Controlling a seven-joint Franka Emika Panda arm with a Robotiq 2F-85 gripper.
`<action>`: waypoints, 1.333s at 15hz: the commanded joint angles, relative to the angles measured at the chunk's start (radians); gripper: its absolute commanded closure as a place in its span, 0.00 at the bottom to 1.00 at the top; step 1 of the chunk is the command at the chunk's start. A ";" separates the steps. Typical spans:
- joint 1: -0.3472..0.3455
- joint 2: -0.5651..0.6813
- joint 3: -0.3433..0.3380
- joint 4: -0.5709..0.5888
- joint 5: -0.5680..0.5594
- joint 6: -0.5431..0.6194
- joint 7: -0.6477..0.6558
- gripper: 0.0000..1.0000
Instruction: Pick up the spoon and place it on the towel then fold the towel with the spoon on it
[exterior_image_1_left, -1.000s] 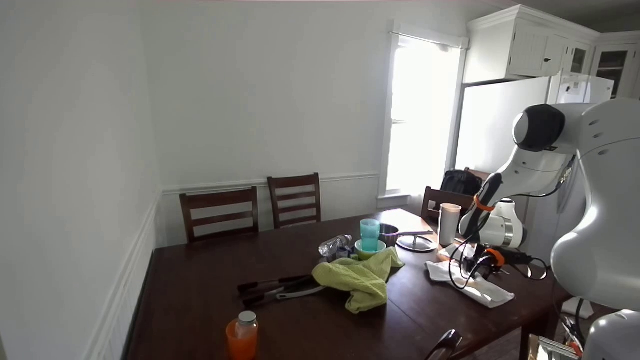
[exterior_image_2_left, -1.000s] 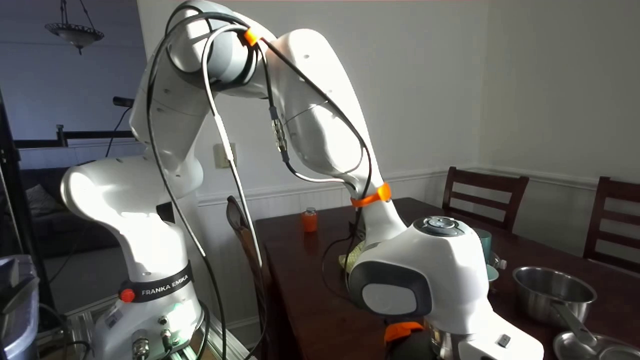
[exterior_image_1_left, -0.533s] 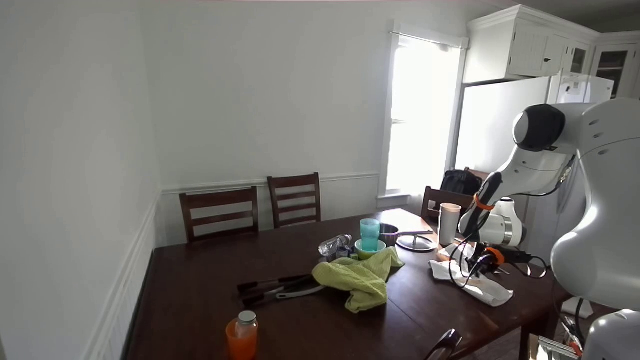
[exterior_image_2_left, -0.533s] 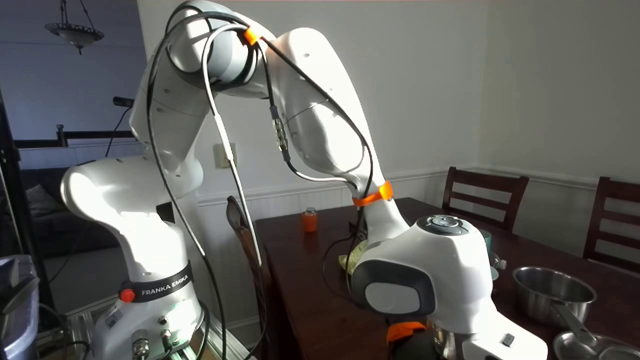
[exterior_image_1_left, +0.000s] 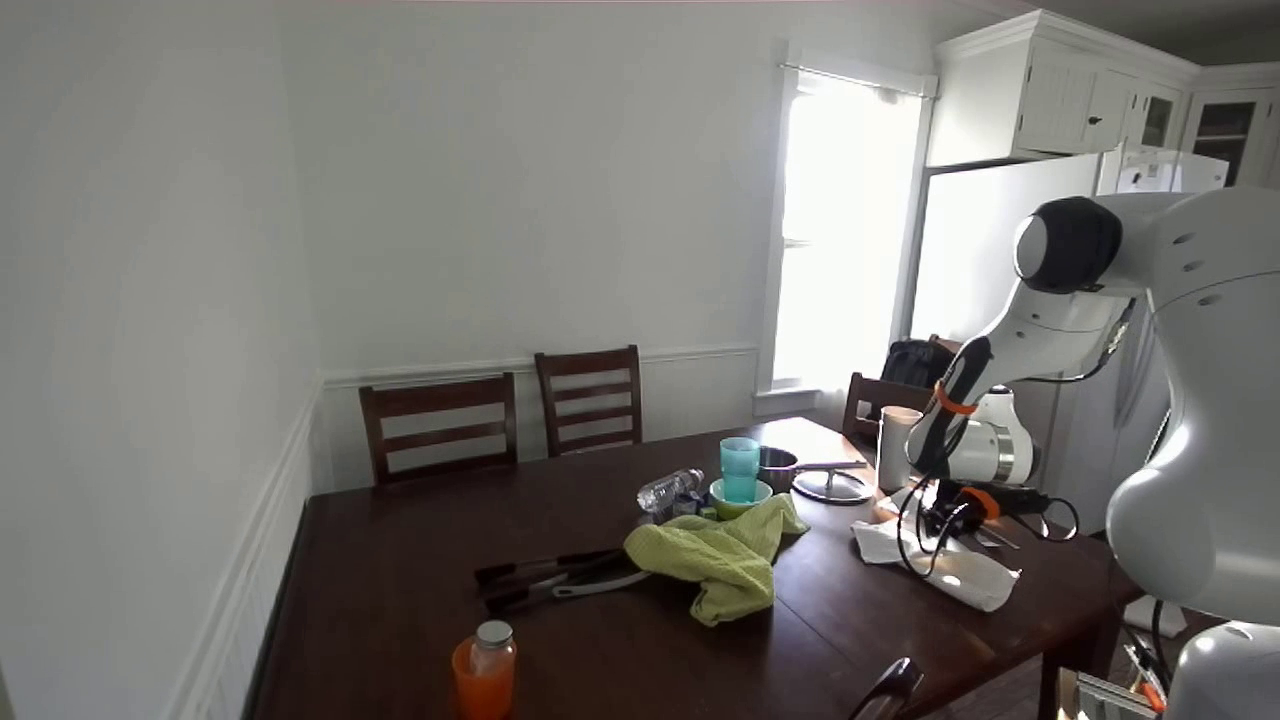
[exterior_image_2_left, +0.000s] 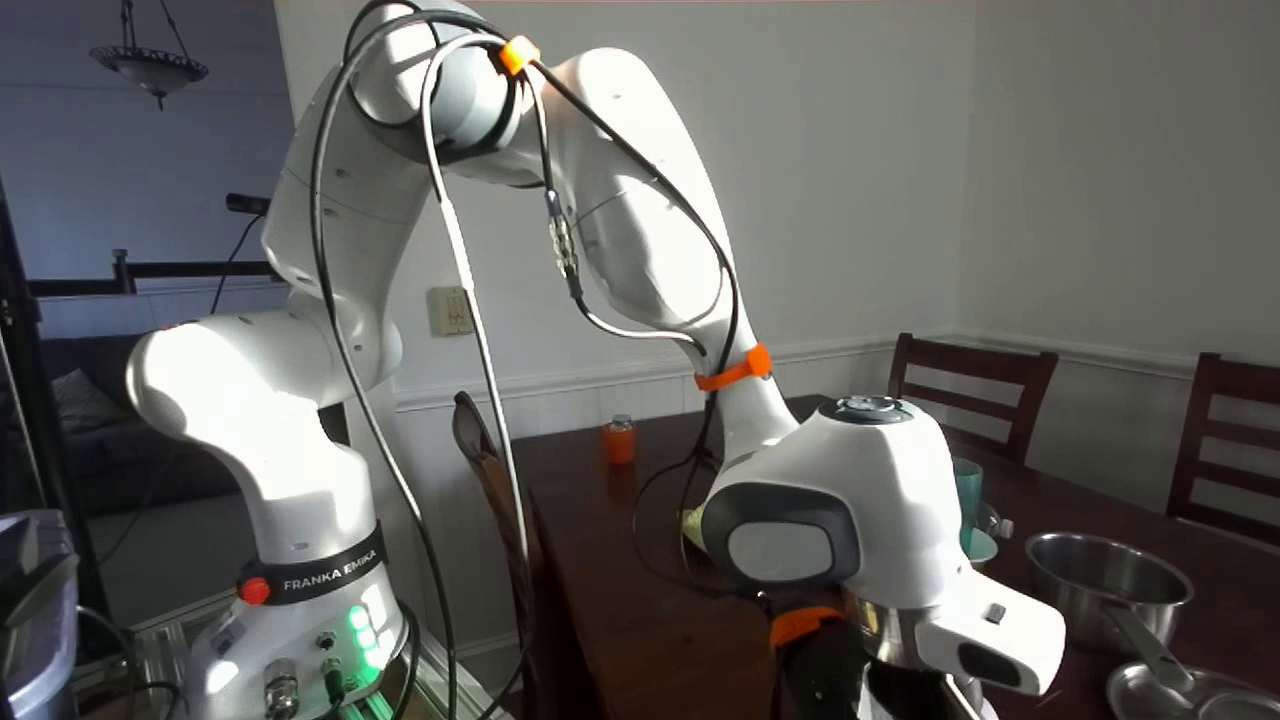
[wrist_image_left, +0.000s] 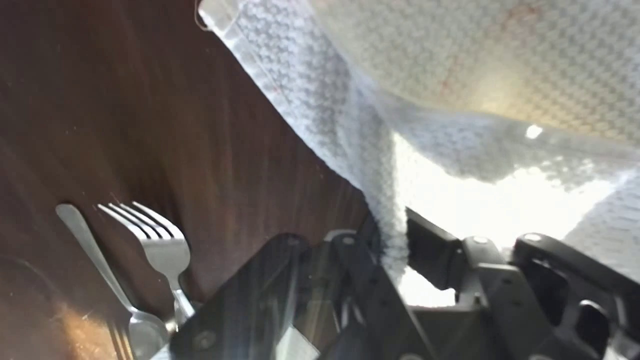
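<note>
My gripper (wrist_image_left: 393, 235) is shut on a pinched, bunched fold of the whitish towel (wrist_image_left: 320, 85) in the wrist view. Cloth spreads up and right from the fingers, part of it glaring in bright light. In an exterior view the towel (exterior_image_1_left: 975, 580) lies on the table under the wrist, its near end curled up. A spoon (wrist_image_left: 146, 334) rests on the dark table at lower left in the wrist view, off the towel and beside a fork (wrist_image_left: 167, 252). Whether this is the task's spoon I cannot tell; the towel's folds hide what lies beneath them.
A white canister (exterior_image_1_left: 897, 450) and a pot lid (exterior_image_1_left: 833, 487) stand behind the towel. The saucepan (exterior_image_2_left: 1100, 590), teal cup (exterior_image_1_left: 740, 470) and yellow-green cloth (exterior_image_1_left: 715, 560) are farther along. Loose cables (exterior_image_1_left: 920, 540) hang around the wrist.
The gripper has closed on the towel. Since half a second ago the arm has risen slightly and shifted, and the towel's near end has curled and drawn inward.
</note>
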 joint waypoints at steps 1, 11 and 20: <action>0.107 -0.073 -0.090 -0.078 -0.047 0.054 0.024 0.97; 0.427 -0.085 -0.302 -0.156 -0.072 0.143 0.075 0.97; 0.494 -0.066 -0.241 -0.188 -0.045 0.138 0.078 0.97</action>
